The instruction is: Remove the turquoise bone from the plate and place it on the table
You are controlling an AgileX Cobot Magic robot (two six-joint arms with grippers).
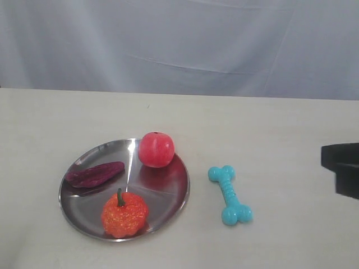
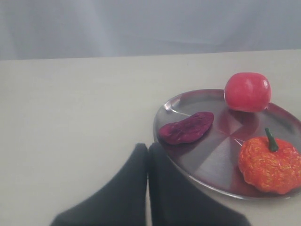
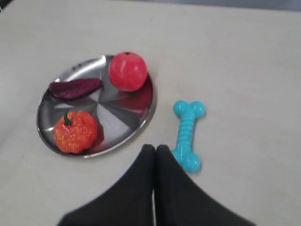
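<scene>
Turquoise rubber dog-bone toy (image 3: pixel 188 134) with a ribbed shaft lies flat on the table, one knobbed end showing just beside the tips of the right gripper (image 3: pixel 154 149); they do not touch, the gripper being well above the table. That gripper's two black fingers are pressed together and hold nothing. The left gripper (image 2: pixel 148 148) is likewise closed tight and empty, its tips in the air away from the round shiny silver metal plate (image 2: pixel 216 155).

On the plate sit a flat dark purple sweet-potato piece (image 2: pixel 186 128), a glossy red round fruit (image 2: pixel 247 92) and a bumpy orange pumpkin (image 2: pixel 269 164) with a green stem, each apart from the others.

In the exterior view the bone is off the plate, to its right with a gap between, on the broad pale cream tabletop (image 1: pixel 269 123). A pale grey cloth backdrop (image 1: pixel 179 39) hangs behind.
</scene>
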